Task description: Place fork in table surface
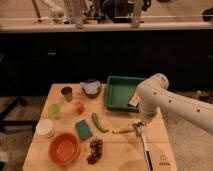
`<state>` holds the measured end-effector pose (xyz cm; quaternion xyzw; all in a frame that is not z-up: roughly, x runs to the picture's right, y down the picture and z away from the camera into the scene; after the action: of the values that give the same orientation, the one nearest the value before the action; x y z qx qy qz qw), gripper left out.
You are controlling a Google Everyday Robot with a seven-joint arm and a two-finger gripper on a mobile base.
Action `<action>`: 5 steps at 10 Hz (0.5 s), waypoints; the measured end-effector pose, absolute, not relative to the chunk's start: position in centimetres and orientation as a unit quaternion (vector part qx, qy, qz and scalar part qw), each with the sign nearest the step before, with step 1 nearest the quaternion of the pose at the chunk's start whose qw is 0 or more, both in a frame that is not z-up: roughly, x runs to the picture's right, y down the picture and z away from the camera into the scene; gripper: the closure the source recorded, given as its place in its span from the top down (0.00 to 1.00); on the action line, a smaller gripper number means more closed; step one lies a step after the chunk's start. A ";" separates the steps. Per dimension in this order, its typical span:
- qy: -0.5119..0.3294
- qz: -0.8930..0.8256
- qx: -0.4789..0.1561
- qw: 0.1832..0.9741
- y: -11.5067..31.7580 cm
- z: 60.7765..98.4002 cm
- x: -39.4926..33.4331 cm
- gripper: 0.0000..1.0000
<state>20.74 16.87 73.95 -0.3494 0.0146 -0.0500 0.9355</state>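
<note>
The light tan wooden table surface (117, 155) has a small dark mark (162, 162) at its near right corner. My white arm reaches in from the right. The gripper (140, 127) points down, low over the table's right side. It is just right of the yellow banana-like piece (122, 130) and at the far end of the long white-and-dark utensil (147, 152). I cannot pick out the small silvery-grey fork; it may be hidden at the gripper.
A green tray (121, 91) stands at the back right, with a tan item (133, 101) inside. Also on the table are a dark grape bunch (95, 150), red bowl (64, 148), teal sponge (83, 129), green pod (98, 122), white container (45, 128), green cup (54, 110), dark cup (66, 92) and dark brown bowl (91, 88).
</note>
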 end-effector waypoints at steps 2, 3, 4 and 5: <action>0.015 -0.050 -0.347 0.936 16.8 74.0 20.7 0.00; 0.014 -0.050 -0.347 0.937 16.8 74.1 20.7 0.00; 0.014 -0.050 -0.347 0.936 16.8 74.1 20.7 0.00; 0.014 -0.050 -0.347 0.936 16.8 74.0 20.7 0.00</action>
<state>20.71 16.79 74.04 -0.3474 0.0142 -0.0497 0.9363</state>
